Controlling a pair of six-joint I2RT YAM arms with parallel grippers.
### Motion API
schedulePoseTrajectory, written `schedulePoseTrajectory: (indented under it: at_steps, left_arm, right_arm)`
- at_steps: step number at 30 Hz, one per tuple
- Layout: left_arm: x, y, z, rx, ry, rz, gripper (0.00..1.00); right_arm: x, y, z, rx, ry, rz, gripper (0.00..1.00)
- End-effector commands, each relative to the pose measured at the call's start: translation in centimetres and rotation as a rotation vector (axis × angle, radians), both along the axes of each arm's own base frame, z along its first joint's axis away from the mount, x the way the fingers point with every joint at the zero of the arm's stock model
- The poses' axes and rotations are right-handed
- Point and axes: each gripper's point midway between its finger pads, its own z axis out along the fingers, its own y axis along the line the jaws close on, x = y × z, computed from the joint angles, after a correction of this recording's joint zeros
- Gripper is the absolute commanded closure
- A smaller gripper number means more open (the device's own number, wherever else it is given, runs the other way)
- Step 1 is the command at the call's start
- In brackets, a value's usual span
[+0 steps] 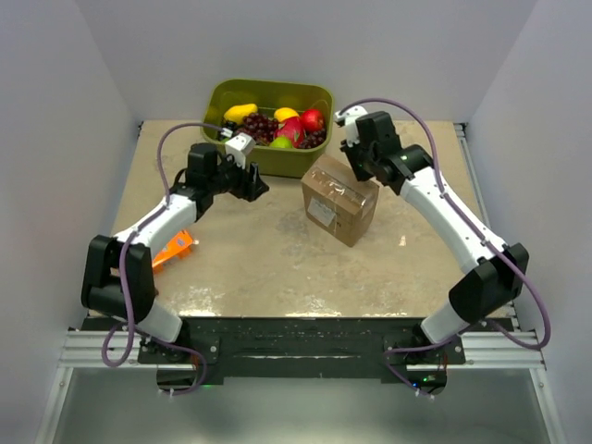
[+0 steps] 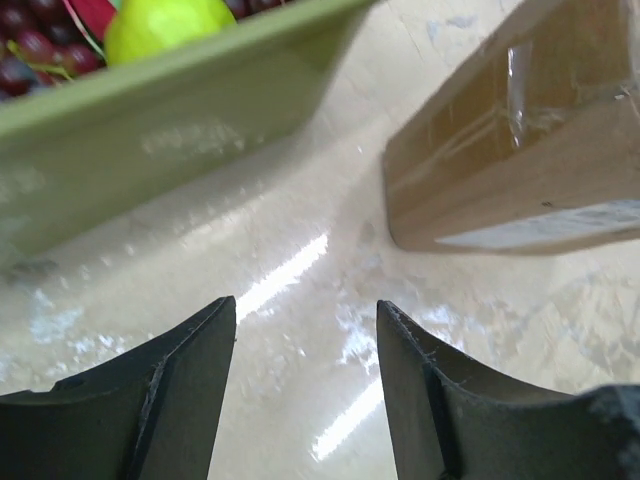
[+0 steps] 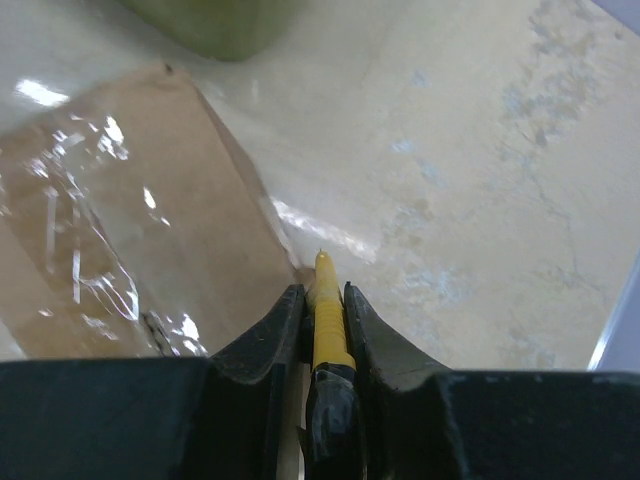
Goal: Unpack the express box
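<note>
- I'm reading this as the cutting step. The box (image 1: pixel 339 199) is sitting closed, right of centre on the table (image 1: pixel 277 268) and just in front of the bin (image 1: pixel 225 95). Clear tape (image 3: pixel 85 260) is shining across its top, with no slit in it that I can make out.
- The right gripper (image 3: pixel 325 293) is pinching a thin yellow tool, a cutter (image 3: pixel 328 320) by the look of it. Its jaws are drawn almost together on the shaft, and the tip is poking out ahead of the fingers.
- In the right wrist view that tip is hanging at the box's edge, near a corner. I'm not able to tell whether it is touching cardboard or sitting just above it.
- The left gripper (image 2: pixel 306 320) is standing roughly half open and gripping nothing. It is hovering well above the table between bin and box, facing the box's left side.
- The white label (image 1: pixel 322 213) is facing the near side, away from the right gripper.
- For the next move, I'm thinking the left fingers need to come up against the box to brace it. The right arm then needs to bring the tip onto the tape line and draw along it, keeping the cut shallow.
- I'm expecting a small carton like this to skid or tip if the cutter is pushing before the brace is on.
</note>
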Motion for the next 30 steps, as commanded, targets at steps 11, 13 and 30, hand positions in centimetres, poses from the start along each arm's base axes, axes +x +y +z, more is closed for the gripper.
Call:
schedulePoseTrajectory:
  at_steps: [11, 13, 30]
  left_arm:
    - [-2.4, 0.2, 2.4, 0.018, -0.161, -0.076, 0.36]
    - [-1.4, -0.9, 1.8, 0.005, -0.147, -0.116, 0.36]
    - [0.9, -8.5, -0.7, 0.05, -0.182, -0.287, 0.37]
  right_arm:
    - [5.4, 3.1, 4.7, 0.11, -0.13, -0.023, 1.0]
    - [5.7, 1.0, 4.8, 0.106, -0.135, -0.062, 1.0]
    - [-4.8, -8.1, 0.8, -0.064, -0.016, -0.166, 1.0]
